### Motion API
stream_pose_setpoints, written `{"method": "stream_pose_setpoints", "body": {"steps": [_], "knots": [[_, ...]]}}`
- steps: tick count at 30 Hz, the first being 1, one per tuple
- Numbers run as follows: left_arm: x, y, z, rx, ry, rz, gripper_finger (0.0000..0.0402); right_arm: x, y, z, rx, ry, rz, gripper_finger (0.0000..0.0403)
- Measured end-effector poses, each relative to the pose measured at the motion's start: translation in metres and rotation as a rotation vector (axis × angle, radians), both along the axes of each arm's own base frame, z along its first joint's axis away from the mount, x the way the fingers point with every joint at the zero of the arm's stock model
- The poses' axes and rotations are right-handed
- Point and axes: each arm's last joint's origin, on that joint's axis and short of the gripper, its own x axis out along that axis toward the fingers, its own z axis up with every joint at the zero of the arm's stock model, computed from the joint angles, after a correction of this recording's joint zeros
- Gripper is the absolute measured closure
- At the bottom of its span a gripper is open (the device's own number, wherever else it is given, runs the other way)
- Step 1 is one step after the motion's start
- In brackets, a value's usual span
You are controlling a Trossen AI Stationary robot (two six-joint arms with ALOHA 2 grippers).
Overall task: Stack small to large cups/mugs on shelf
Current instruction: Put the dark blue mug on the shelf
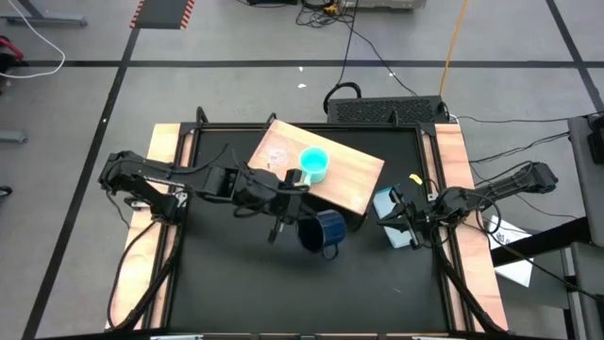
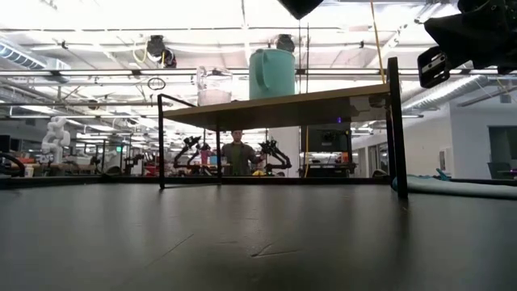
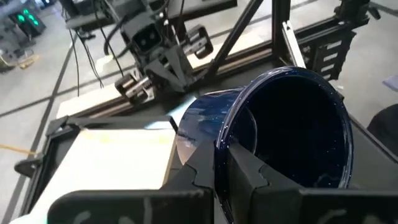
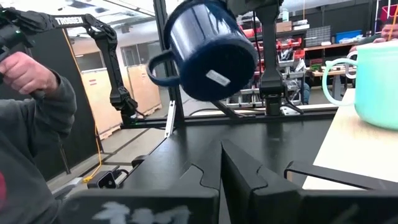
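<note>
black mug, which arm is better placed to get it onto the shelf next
Left. The left gripper is shut on the black mug, holding it tilted in the air just beside the shelf, where the turquoise mug and clear cup stand. The right gripper waits off the shelf's far end.

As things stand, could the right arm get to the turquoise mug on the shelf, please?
Probably yes. The right gripper waits beside the shelf, and the turquoise mug stands upright on the board, open from that side. The left gripper holds the dark mug in front of the shelf, seemingly clear of that path.
</note>
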Motion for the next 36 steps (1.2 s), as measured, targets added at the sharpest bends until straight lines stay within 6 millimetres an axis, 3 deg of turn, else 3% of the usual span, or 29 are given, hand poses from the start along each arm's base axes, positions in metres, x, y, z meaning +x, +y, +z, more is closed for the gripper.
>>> {"method": "stream_pose_setpoints", "body": {"steps": [5, 14, 22, 36], "knots": [[-0.002, 0.001, 0.000, 0.035, 0.006, 0.015, 0.0385, 0.000, 0.000, 0.000, 0.017, 0.005, 0.002, 0.0403], [-0.034, -0.011, 0.024, 0.083, -0.060, 0.008, 0.0385, 0.000, 0.000, 0.000, 0.043, 0.009, 0.005, 0.0403], [-0.056, -0.007, 0.041, 0.093, -0.107, 0.043, 0.0385, 0.000, 0.000, 0.002, 0.048, -0.008, 0.005, 0.0403], [-0.050, 0.016, 0.034, 0.029, -0.043, 0.101, 0.0385, 0.000, 0.000, 0.004, 0.047, -0.026, 0.005, 0.0403]]}}
